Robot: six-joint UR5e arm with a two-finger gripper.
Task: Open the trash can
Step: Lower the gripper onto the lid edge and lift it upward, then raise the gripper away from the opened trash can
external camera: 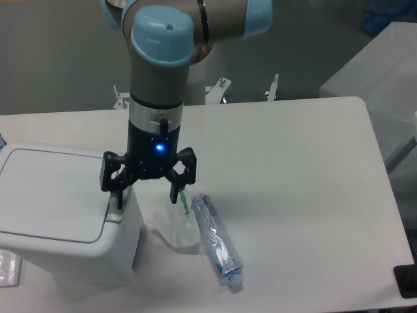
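Observation:
The white boxy trash can point(62, 215) stands at the left front of the table, its flat lid down. Its grey push latch point(115, 215) sits at the lid's right edge. My gripper point(148, 200) hangs over the can's right side with its jaws spread wide and nothing between them. The left fingertip point(119, 201) is at the latch, touching it or just above it; I cannot tell which. The right fingertip point(174, 193) is off the can, above the small white plastic wrapper point(176, 229).
A clear plastic bottle point(217, 240) lies on the table right of the wrapper, cap toward the front edge. Another clear wrapper point(8, 268) lies at the front left corner. Metal clamps point(218, 88) stand along the table's back edge.

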